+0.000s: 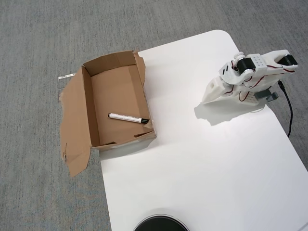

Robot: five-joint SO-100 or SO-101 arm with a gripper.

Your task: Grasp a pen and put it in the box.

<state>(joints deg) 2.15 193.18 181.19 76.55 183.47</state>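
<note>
Pen (128,118) lies flat on floor of the cardboard box (85,106), toward the box's lower-right corner in the overhead view, black cap pointing right near the right wall, small black end pointing left. White barrel, dark print along it. Nothing touches it.

Box is open, brown, ragged torn flaps; big flap splayed out left onto the grey carpet (38,48). Box sits at the left edge of the white table (202,163), partly overhanging onto the carpet side.

Arm (252,72) is folded up at the table's upper right, well apart from box and pen. White body, black motors, red wires. Gripper (214,95) points down-left toward the tabletop; cannot tell if its jaws are spread or pressed together, nothing seen in them.

Black cable (288,110) runs down the right table edge. Dark round object (160,224) cut off at the bottom edge.
</note>
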